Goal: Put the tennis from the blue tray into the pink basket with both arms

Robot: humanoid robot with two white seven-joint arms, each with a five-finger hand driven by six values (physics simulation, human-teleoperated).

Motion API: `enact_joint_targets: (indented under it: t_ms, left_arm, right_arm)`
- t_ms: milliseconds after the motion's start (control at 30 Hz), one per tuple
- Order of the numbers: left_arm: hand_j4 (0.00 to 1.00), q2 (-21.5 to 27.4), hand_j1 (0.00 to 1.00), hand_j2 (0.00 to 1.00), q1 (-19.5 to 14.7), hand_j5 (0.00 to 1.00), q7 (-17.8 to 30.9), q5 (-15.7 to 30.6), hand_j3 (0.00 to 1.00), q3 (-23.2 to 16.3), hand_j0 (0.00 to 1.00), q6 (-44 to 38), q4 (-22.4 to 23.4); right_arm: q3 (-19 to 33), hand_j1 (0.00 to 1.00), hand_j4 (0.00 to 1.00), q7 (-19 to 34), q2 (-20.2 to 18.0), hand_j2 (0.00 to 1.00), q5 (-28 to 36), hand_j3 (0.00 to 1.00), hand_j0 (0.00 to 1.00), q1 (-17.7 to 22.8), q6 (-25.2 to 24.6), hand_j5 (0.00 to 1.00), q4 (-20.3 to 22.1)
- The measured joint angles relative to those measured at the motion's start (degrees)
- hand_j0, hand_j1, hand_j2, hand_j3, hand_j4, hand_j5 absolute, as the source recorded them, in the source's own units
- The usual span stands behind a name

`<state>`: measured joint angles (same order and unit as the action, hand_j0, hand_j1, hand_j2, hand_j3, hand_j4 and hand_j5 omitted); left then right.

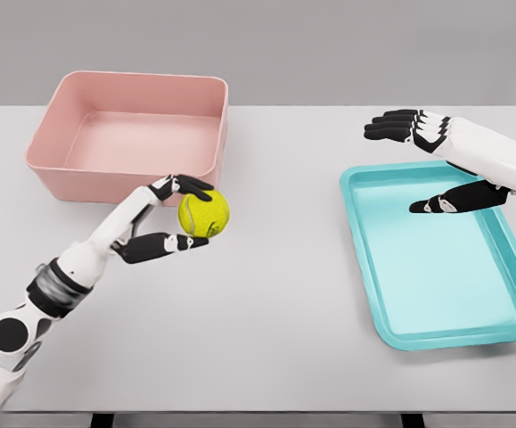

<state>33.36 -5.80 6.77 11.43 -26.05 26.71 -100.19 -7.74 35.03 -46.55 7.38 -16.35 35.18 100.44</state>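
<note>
Head view: my left hand (179,221) holds the ball (204,214) by its top and bottom — light, fuzzy, easy to grip — just before the basket (126,171). My right hand (436,160) hangs wide over the tray (418,285).

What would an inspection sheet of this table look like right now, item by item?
Surface: pale grey table, flat, no spills seen.
Job's things: yellow tennis ball held above the table, just in front of the pink basket; the basket holds nothing; the blue tray at the right holds nothing.
Clutter: nothing seen.
Hands: left hand closed on the ball, thumb below and fingers on top; right hand open, fingers spread, above the far end of the tray, holding nothing.
Cables: nothing seen.
Surroundings: plain grey wall behind the table; dark table legs at the bottom edge.
</note>
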Motion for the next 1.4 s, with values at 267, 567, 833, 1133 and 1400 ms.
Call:
enact_joint_targets:
  t_ms: [267,567,833,1133,1400]
  left_arm:
    - [0.53,0.01,0.53,0.53,-3.43,0.53,0.03,1.14,0.53,0.14,0.53,-0.49,0.49]
    - [0.52,0.13,0.52,0.52,-7.12,0.52,0.01,2.36,0.52,1.02,0.52,-1.18,1.90]
    - [0.52,0.10,0.52,0.52,-9.67,0.52,0.02,4.38,0.52,1.55,0.52,-3.05,4.45]
    - [0.52,0.14,0.52,0.52,-12.39,0.52,0.02,7.20,0.52,2.96,0.52,-3.30,8.90]
    - [0.53,0.09,0.53,0.53,-15.21,0.53,0.02,8.74,0.53,3.72,0.53,-4.75,13.16]
  right_arm:
    - [0.02,1.00,1.00,0.00,-0.04,1.00,0.00,1.00,1.00,-0.09,0.00,1.00,0.00]
    - [0.00,1.00,1.00,0.00,0.01,1.00,-0.09,1.00,1.00,0.26,0.00,1.00,0.00]
    - [0.01,1.00,1.00,0.00,0.02,1.00,-0.09,1.00,1.00,0.53,0.00,1.00,0.00]
    - [0.45,1.00,1.00,0.00,-0.16,1.00,-0.09,1.00,1.00,0.35,0.00,1.00,0.00]
    - [0.53,1.00,1.00,0.00,-0.04,1.00,-0.08,1.00,1.00,0.09,0.00,1.00,0.00]
